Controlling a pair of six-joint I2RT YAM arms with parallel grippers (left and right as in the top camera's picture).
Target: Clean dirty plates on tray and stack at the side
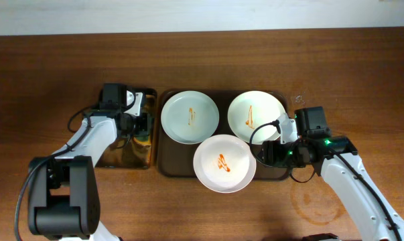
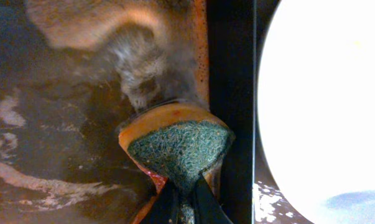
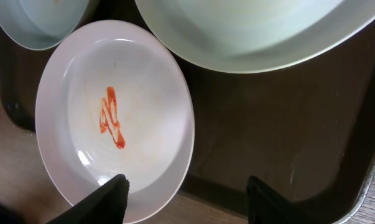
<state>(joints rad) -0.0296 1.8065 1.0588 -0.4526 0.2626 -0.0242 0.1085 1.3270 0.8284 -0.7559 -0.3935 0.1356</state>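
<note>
On the wooden table [image 1: 41, 73] the dark brown tray [image 1: 170, 164] sits at the centre of the overhead frame and carries all three plates. The pale grey-green plate [image 1: 189, 117] lies at the tray's upper left. The upper white plate [image 1: 256, 115] lies at its upper right. The lower white plate [image 1: 224, 163] lies between and below them, its edge hanging past the tray's lower rim. Each plate shows an orange-red sauce streak [image 3: 111, 117]; on the lower white plate it is a squiggle near the middle. The right gripper [image 1: 268, 152] is over the lower right part of the tray, just beside the lower white plate. In the right wrist view its two fingers [image 3: 115, 198] are spread wide at the bottom of the frame. One is over that plate's near rim and the other over bare tray, and nothing is between them. Whether the finger touches the rim is hard to judge from this angle. To the left of the big tray, the left gripper [image 1: 143, 126] is down over the small amber tray [image 1: 111, 161]. In the left wrist view its fingers are pinched tight on a sponge [image 2: 178, 149], orange-bodied with a green scouring face. The sponge lies against the small tray's black rim [image 2: 231, 74].
</note>
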